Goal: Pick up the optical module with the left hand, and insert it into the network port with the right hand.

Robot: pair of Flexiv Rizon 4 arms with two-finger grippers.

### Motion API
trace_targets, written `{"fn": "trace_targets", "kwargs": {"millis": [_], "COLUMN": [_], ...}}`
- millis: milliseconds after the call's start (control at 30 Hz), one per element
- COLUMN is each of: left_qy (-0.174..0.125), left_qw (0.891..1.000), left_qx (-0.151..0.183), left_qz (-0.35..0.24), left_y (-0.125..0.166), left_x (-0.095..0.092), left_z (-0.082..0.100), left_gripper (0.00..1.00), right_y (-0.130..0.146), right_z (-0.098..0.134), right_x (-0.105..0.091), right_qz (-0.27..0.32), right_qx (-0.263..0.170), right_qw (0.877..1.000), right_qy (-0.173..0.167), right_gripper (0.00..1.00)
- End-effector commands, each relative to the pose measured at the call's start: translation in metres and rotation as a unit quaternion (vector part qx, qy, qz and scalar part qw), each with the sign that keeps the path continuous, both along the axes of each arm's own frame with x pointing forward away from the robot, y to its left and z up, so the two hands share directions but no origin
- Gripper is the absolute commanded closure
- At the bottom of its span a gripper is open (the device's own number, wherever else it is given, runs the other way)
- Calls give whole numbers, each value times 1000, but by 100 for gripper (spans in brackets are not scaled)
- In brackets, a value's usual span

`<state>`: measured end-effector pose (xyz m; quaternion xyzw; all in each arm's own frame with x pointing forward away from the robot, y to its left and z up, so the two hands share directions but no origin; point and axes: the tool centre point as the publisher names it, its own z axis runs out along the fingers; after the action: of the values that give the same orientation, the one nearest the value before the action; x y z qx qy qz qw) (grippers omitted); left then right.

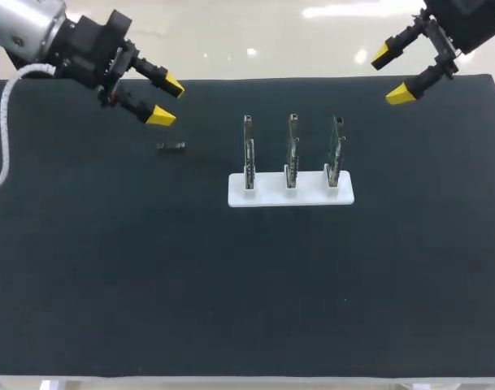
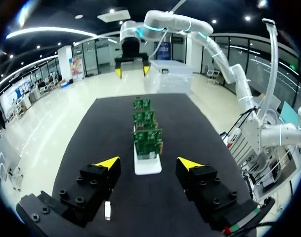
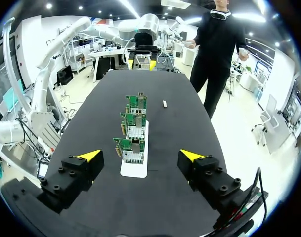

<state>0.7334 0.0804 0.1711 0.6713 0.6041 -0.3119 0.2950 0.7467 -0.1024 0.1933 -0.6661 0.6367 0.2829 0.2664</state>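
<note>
Black worktop (image 1: 231, 284). Three circuit boards (image 1: 293, 150) stand upright, side by side and evenly spaced, in a white holder (image 1: 267, 193) a little right of centre, in the far half. The optical module (image 1: 171, 146), a small grey bar, lies flat on the worktop left of the holder and well apart from it; nothing touches it. Left end effector (image 1: 167, 101) hangs above the far-left area, just beyond the module on its far side, yellow tips spread wide with nothing between them. In the left wrist view the module (image 2: 107, 210) sits on the mat under the left end effector (image 2: 149, 163), beside one finger, and the row of boards lies ahead. Right end effector (image 1: 391, 75) hangs at the far-right edge of the worktop, fingers also spread wide and empty. In the right wrist view the boards stand in line ahead of it (image 3: 141, 156), with the module (image 3: 164, 103) beyond them, off to one side of the row.
</note>
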Motion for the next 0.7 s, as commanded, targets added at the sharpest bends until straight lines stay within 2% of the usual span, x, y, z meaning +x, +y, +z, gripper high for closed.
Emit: {"fn": "trace_targets", "kwargs": {"millis": [33,100,300,367,433,500,700], "left_qy": [-5,-11,-42,-51,-55,-50,-39], "left_qw": [995,992,981,976,972,965,950], "left_qx": [100,127,179,196,213,244,299], "left_qz": [-9,-16,-60,-73,-84,-80,-76], "left_y": [-1,3,17,23,27,33,52], "left_x": [34,50,98,109,118,125,134], "left_z": [-10,-18,-40,-48,-54,-59,-81], "left_gripper": [0,0,0,0,0,0,0], "right_y": [0,0,0,0,0,0,0], "right_z": [0,0,0,0,0,0,0], "right_x": [1,1,1,1,1,1,1], "right_qz": [0,0,0,0,0,0,0], "right_qx": [0,0,0,0,0,0,0], "right_qw": [1000,1000,1000,1000,1000,1000,1000], "right_qy": [1,1,1,1,1,1,1], "right_gripper": [0,0,0,0,0,0,0]}}
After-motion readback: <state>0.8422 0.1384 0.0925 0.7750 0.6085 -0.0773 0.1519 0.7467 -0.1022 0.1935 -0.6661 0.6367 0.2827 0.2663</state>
